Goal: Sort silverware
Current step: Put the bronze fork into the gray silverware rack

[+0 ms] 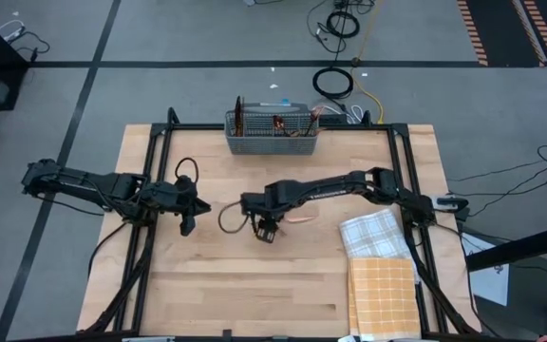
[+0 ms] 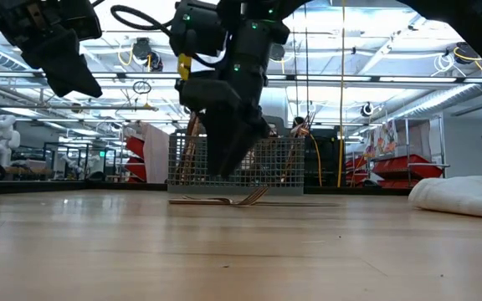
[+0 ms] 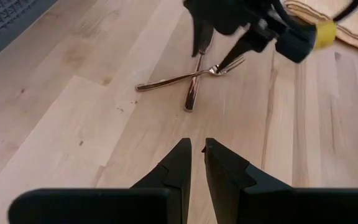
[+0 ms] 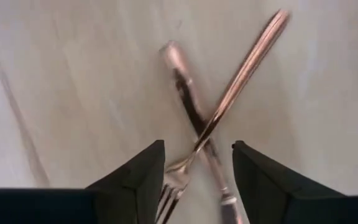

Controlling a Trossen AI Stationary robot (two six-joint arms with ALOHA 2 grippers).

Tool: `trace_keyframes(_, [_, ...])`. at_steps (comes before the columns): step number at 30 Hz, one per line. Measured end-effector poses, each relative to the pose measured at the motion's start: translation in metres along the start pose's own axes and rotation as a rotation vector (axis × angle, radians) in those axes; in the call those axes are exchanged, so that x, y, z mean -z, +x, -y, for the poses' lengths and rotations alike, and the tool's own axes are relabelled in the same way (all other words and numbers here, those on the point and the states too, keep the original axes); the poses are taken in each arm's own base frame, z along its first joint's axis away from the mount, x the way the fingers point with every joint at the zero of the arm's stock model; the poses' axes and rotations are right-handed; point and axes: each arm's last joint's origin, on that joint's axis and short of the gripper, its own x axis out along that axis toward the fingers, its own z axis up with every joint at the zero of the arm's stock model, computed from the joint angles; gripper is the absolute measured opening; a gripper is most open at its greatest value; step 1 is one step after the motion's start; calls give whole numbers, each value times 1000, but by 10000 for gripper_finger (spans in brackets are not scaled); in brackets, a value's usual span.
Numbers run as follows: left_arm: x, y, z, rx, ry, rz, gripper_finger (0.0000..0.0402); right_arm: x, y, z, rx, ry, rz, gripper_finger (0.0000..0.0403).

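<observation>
- Your right gripper (image 4: 194, 180) hangs low over the middle of the wooden table (image 1: 254, 285), its jaws spread apart and pinching nothing, straddling the two crossed pieces below it.
- A rose-gold fork (image 3: 188, 76) and a second rose-gold piece, which looks like a knife (image 3: 195, 84), lie crossed in an X flat on the table directly under that gripper; in the right wrist view the fork's tines sit between the two fingers (image 4: 135, 180).
- In the low view the crossed pair (image 2: 224, 199) rests on the table in front of the grey mesh caddy (image 2: 237, 163).
- The caddy (image 1: 272, 133) stands at the table's far edge, with several rose-gold handles standing upright inside it.
- Your left gripper (image 3: 196, 165) waits above the table's left half, well apart from the fork and knife, pointed towards them; its jaws are nearly pressed together with a thin gap, holding nothing.
- A white checked cloth (image 1: 373, 233) and an orange checked cloth (image 1: 383, 294) lie on the table's right side, near the front corner.
</observation>
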Motion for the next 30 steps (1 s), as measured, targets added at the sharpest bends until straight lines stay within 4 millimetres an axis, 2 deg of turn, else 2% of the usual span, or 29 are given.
trace_keyframes(5, [0,0,0,0,1,0,52,10,12,-7,13,0,-10,161])
trace_keyframes(13, [0,0,0,-5,1,3,52,22,33,-1,28,76,-27,151])
trace_keyframes(16, [0,0,0,-14,0,7,52,25,35,-1,36,73,-31,117])
trace_keyframes(18, [0,0,0,-15,0,8,52,27,35,-3,63,56,-26,74])
trace_keyframes(20, [0,0,0,-16,1,9,52,27,33,-5,75,39,-23,27])
trace_keyframes(21, [0,0,0,-16,0,9,52,26,32,-6,76,28,-26,15])
trace_keyframes(25, [0,0,0,-17,1,9,52,24,24,-11,76,10,-45,9])
trace_keyframes(30, [0,0,0,-17,1,10,52,16,-2,-19,79,-66,-56,1])
